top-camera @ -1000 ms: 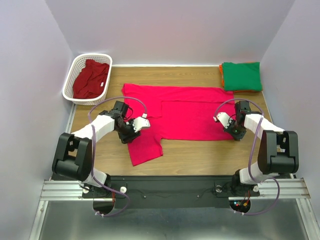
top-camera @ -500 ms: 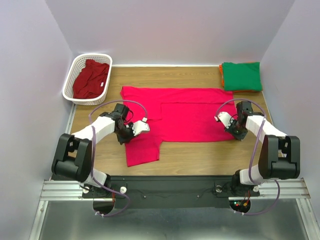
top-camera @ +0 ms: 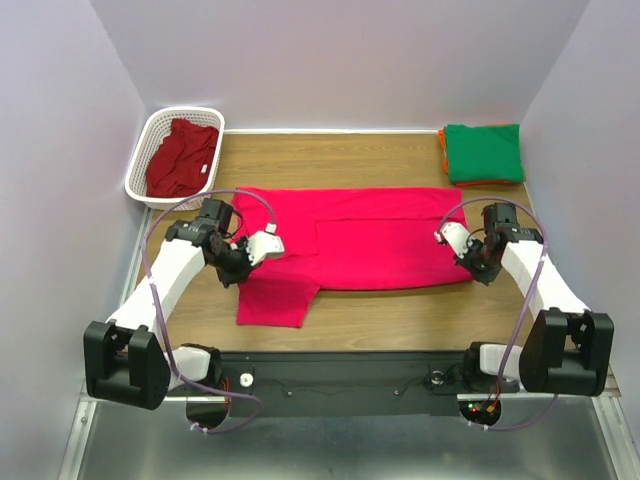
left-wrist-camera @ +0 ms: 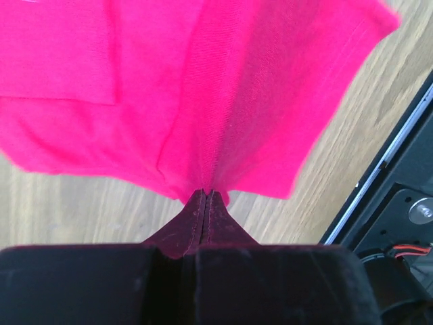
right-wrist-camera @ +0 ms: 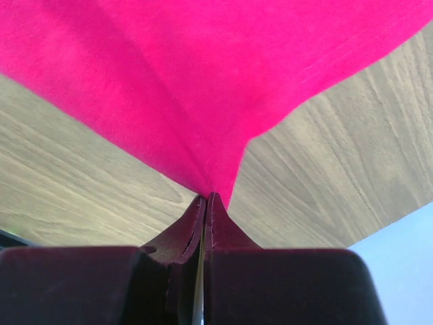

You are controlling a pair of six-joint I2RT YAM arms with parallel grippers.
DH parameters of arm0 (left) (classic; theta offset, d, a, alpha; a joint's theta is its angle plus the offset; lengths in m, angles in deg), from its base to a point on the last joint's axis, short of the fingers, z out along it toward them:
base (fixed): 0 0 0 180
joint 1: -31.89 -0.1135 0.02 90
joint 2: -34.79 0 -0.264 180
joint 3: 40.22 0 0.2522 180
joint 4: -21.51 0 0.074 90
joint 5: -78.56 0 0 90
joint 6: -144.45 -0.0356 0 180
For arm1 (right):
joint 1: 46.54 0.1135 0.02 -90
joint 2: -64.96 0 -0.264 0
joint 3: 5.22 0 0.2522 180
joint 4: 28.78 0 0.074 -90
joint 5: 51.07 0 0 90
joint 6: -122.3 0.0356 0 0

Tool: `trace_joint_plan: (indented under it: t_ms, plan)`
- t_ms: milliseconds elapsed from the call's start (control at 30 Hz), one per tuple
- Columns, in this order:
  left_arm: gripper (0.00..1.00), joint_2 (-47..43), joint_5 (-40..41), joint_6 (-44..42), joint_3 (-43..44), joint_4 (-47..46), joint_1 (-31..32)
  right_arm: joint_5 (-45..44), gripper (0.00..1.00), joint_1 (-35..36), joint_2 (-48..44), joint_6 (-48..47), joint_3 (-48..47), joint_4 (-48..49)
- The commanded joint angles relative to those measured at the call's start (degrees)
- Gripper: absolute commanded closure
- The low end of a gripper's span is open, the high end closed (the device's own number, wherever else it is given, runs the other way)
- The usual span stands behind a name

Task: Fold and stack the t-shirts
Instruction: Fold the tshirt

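Note:
A bright pink-red t-shirt [top-camera: 360, 235] lies spread across the middle of the table, one sleeve [top-camera: 272, 298] hanging toward the near edge. My left gripper [top-camera: 238, 268] is shut on the shirt's left edge; in the left wrist view the cloth [left-wrist-camera: 203, 101] fans out from the closed fingertips [left-wrist-camera: 206, 195]. My right gripper [top-camera: 472, 268] is shut on the shirt's right lower corner, and the cloth [right-wrist-camera: 203, 81] is pulled to a point at its tips [right-wrist-camera: 207, 198]. A darker crimson t-shirt [top-camera: 180, 158] is crumpled in the basket. A folded green t-shirt [top-camera: 484, 152] lies on an orange one [top-camera: 441, 150] at the back right.
The white lattice basket [top-camera: 150, 140] stands at the back left corner. Lilac walls close in the table on three sides. Bare wood [top-camera: 400, 310] shows between the shirt and the black rail [top-camera: 350, 365] along the near edge.
My left gripper closed on the shirt's left edge. Both arms then lifted and moved slightly outward, drawing the pink-red shirt's far edge nearer. The hanging sleeve shifted left.

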Motion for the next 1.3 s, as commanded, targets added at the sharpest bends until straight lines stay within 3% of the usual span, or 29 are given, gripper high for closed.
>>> trace_joint_plan:
  t_ms: [0,633,967,1267]
  plan:
    - [1.0,1.0,-2.3,-1.2,5.9,4.4,-2.2,1.0,0.99,-1.5,2.6,-0.1,-5.3,-1.8]
    - [1.0,27.9,-1.3,-0.7,32.0,2.3,-4.8,3.6,1.0,-1.7,29.0,-1.3,-27.3,-0.9]
    - [1.0,37.2,-1.4,-0.3,38.0,0.2,-5.9,2.8,0.99,-1.6,39.1,-0.8,-35.1,0.1]
    - [1.0,41.0,-1.5,-0.7,41.7,1.1,-6.3,2.4,1.0,-1.6,41.7,-1.2,-39.7,0.1]
